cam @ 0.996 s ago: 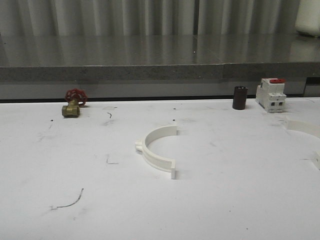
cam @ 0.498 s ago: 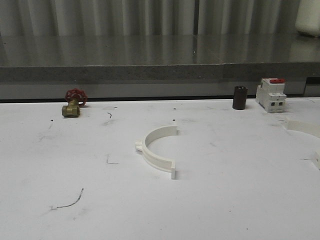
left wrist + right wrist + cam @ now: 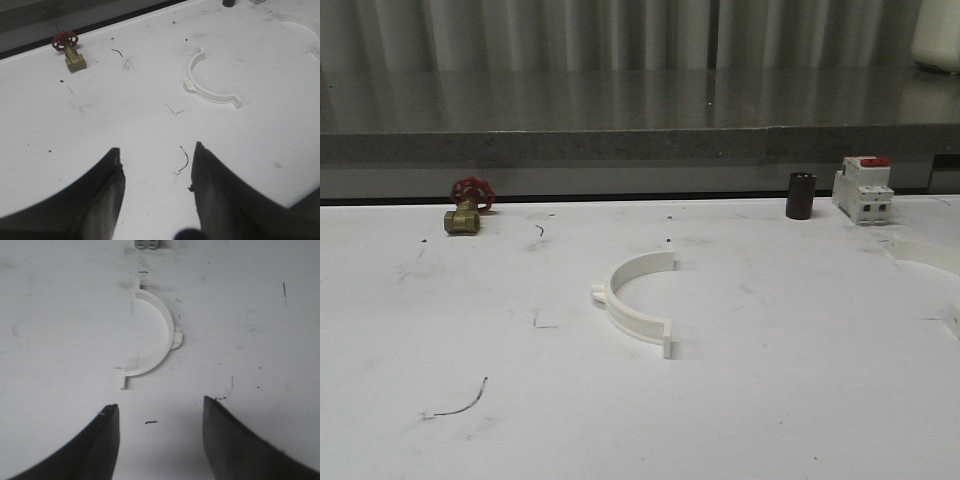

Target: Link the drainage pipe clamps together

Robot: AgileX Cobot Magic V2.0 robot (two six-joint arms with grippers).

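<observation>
One white half-ring drainage pipe clamp [image 3: 626, 313] lies flat mid-table with its open side facing right. The left wrist view has it [image 3: 212, 95] well ahead of my left gripper [image 3: 158, 150], which is open over bare table. A second clamp half [image 3: 928, 254] lies at the table's right edge, cut off by the frame. In the right wrist view that half [image 3: 170, 335] rests flat just ahead of my right gripper [image 3: 160, 403], open with nothing between its fingers. The two halves lie far apart.
A brass valve with a red handwheel [image 3: 467, 205] stands at the back left. A dark cylinder [image 3: 800, 195] and a white breaker with a red switch [image 3: 863, 190] stand at the back right. A grey ledge runs behind the white table [image 3: 470, 330].
</observation>
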